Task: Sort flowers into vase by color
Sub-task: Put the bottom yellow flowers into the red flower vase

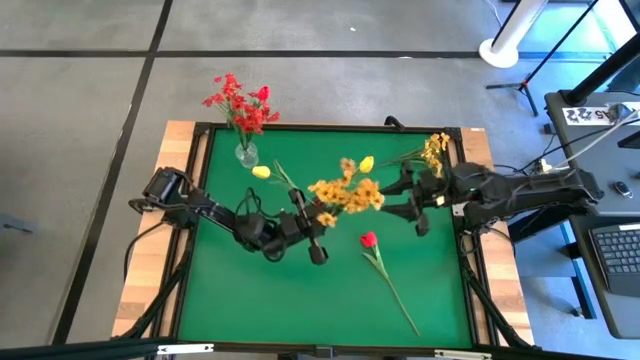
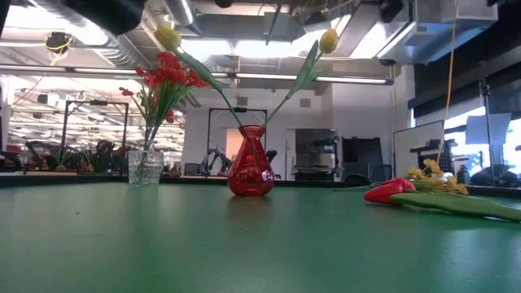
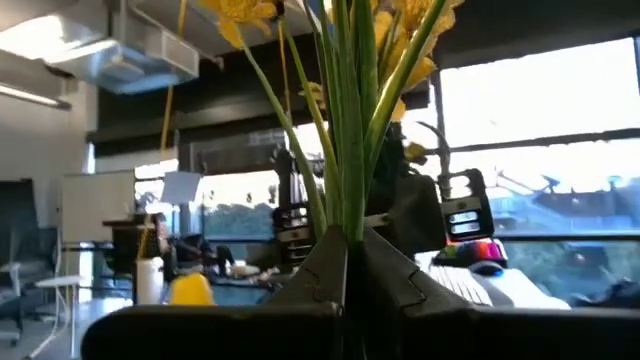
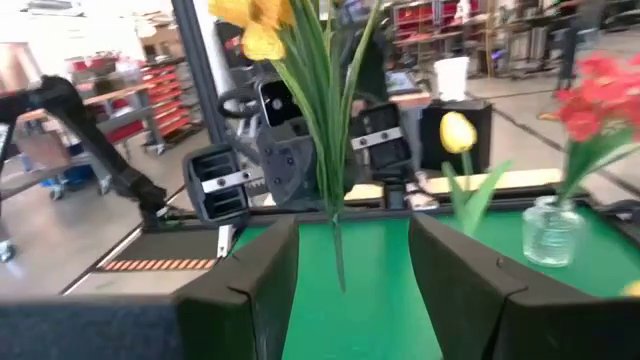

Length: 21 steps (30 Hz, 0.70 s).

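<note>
Two vases are standing on the green table (image 1: 250,290): a clear glass vase (image 1: 246,155) with red blossoms at the left, then a red vase (image 2: 250,167) with yellow tulips. The left gripper (image 1: 318,232), closed, is holding the bushy yellow spray (image 1: 345,194); the right gripper (image 1: 412,205) is half open beside its stems, gripping nothing. Next, I think, the spray is needing passing to the right gripper.

We cannot see the red vase (image 2: 250,163) from above; the yellow spray (image 1: 345,194) hides it there.
</note>
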Motion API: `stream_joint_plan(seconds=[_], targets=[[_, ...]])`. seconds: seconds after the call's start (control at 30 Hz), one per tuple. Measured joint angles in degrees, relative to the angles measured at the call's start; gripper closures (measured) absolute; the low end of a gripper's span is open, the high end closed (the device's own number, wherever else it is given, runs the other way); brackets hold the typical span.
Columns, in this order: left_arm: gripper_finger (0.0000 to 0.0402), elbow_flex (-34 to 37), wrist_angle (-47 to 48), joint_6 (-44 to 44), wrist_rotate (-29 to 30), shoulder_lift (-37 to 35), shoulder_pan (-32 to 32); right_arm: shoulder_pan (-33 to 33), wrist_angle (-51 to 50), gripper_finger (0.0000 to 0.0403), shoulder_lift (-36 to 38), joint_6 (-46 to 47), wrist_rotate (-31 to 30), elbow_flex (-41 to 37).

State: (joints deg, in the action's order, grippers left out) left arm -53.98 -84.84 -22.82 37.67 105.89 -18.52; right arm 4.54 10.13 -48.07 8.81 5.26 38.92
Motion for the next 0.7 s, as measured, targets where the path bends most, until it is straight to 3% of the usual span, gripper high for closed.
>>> stream_joint_plan(seconds=[0.37, 0.57, 0.7], targets=[[0.0399, -2.3, 10.7, 10.5, 0.7, 0.0, -0.2, 0.0, 19.6, 0.0214, -14.9, 3.2, 10.4, -0.1], [0.0399, -2.3, 13.3, 13.7, 0.8, 0.0, -0.1, 0.0, 22.3, 0.0217, -15.6, 4.6, 9.0, -0.1], [0.0399, -2.3, 13.9, 14.9, 0.7, 0.0, -0.2, 0.0, 22.8, 0.0253, -15.6, 4.6, 7.7, -0.1]])
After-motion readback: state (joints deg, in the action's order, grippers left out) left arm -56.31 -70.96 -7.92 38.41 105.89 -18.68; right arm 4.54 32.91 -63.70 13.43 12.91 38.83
